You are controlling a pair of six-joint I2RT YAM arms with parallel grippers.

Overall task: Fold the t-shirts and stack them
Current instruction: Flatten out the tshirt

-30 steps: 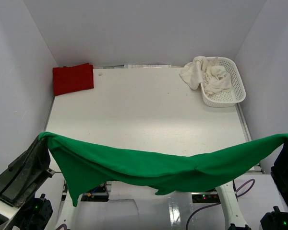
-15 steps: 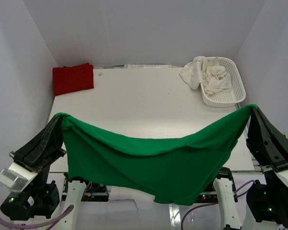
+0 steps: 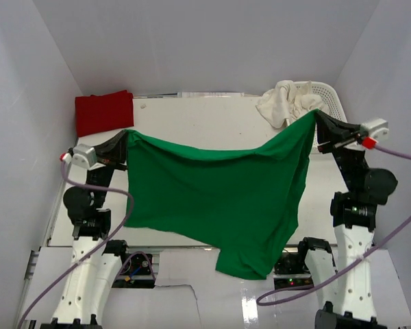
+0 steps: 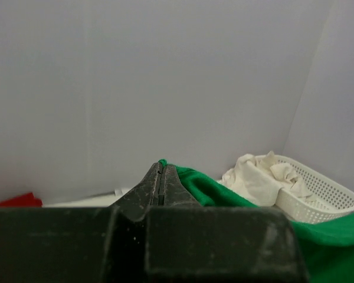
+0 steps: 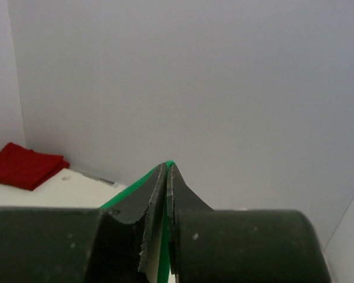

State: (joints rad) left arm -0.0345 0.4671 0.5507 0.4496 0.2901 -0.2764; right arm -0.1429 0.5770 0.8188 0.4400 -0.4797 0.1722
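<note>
The bright green t-shirt (image 3: 219, 192) hangs spread between both arms above the table, its lower part drooping past the near table edge. My left gripper (image 3: 126, 133) is shut on its left top corner (image 4: 163, 163). At the other top corner (image 5: 170, 164) my right gripper (image 3: 316, 114) is shut on the green cloth. A folded red t-shirt (image 3: 104, 112) lies at the far left corner of the table. Cream-white t-shirts (image 3: 291, 106) are bunched in and over the basket at the far right; they also show in the left wrist view (image 4: 256, 180).
A white plastic mesh basket (image 3: 329, 96) stands at the far right corner, partly behind the right gripper. White walls close in the table on three sides. Cables run from both arms near the front edge.
Both arms have swung forward and away from the near edge, carrying the green t-shirt from high in front down over the table. The shirt now hangs stretched lower and farther back.
</note>
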